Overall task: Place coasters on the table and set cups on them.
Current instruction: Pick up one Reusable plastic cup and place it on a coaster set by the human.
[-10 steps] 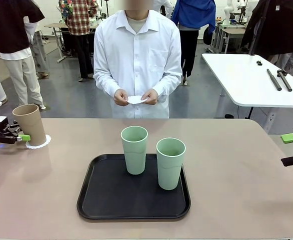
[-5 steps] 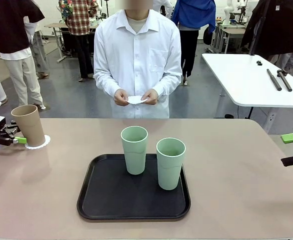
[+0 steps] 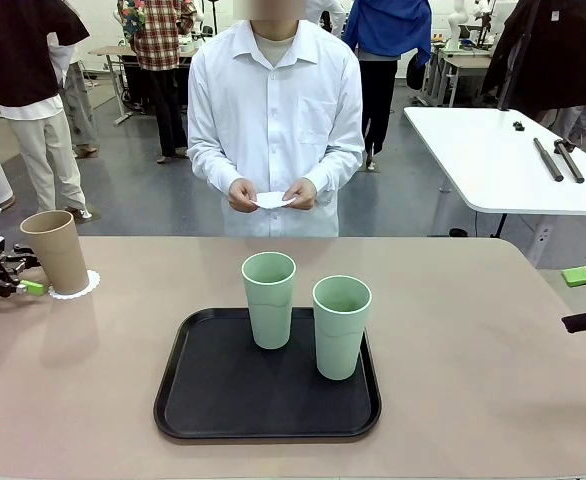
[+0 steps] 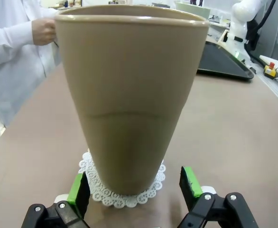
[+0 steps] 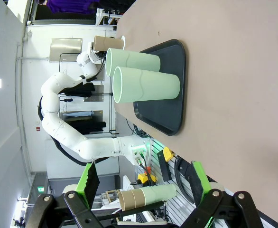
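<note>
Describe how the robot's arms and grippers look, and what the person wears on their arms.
The left gripper and right gripper are both black two-finger units with bright green pads and silver screws at the finger joints. The left arm is glossy white, built of rounded tubular segments. The person wears a white long-sleeved button-up shirt with a chest pocket, cuffs reaching the wrists.

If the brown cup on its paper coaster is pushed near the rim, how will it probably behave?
The brown cup is tall and narrows toward its base, so it would probably tip. Its matte wall hardly looks slippery. The thin lacy coaster beneath may slide or crumple.
</note>
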Controlling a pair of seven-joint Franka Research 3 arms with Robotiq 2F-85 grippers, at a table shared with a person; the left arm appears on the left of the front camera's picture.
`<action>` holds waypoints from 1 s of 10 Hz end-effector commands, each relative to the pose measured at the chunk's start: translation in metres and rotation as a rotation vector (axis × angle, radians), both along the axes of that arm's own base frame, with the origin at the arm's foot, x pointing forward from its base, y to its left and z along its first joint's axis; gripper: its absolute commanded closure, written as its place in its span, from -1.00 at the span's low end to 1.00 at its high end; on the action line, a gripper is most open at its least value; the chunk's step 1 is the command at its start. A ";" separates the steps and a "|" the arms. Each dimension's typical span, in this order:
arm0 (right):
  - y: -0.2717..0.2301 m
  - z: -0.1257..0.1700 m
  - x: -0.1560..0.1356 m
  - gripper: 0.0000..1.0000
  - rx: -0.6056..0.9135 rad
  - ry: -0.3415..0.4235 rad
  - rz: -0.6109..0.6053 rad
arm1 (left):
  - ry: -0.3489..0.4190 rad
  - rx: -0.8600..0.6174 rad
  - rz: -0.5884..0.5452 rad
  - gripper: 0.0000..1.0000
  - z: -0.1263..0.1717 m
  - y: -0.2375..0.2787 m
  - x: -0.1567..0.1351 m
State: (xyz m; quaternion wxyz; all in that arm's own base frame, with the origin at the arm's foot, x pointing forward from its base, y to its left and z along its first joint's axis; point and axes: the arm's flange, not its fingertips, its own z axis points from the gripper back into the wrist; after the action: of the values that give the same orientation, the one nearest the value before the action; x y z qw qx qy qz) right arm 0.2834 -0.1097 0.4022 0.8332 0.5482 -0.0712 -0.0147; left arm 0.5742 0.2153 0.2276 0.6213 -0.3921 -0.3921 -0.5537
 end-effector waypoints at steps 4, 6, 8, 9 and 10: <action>-0.001 0.000 0.001 -1.00 0.015 -0.005 -0.001 | 0.020 0.260 0.467 -1.00 0.080 -0.005 -0.046; -0.001 0.000 0.001 -1.00 0.015 -0.005 -0.001 | 0.058 0.355 0.621 -1.00 0.125 -0.018 -0.084; -0.001 0.000 0.001 -1.00 0.015 -0.005 -0.001 | 0.119 0.429 0.646 -1.00 0.157 -0.027 -0.109; -0.001 0.000 0.001 -1.00 0.015 -0.005 -0.001 | 0.174 0.466 0.635 -1.00 0.172 -0.034 -0.124; -0.001 0.000 0.001 -1.00 0.015 -0.005 -0.001 | 0.201 0.525 0.638 -1.00 0.186 -0.043 -0.140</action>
State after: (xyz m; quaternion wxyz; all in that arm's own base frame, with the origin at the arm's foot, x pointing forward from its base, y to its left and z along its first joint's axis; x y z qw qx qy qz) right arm 0.2835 -0.1094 0.4021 0.8333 0.5481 -0.0708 -0.0145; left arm 0.4489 0.1820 0.3949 0.8629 -0.1270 -0.3148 -0.3745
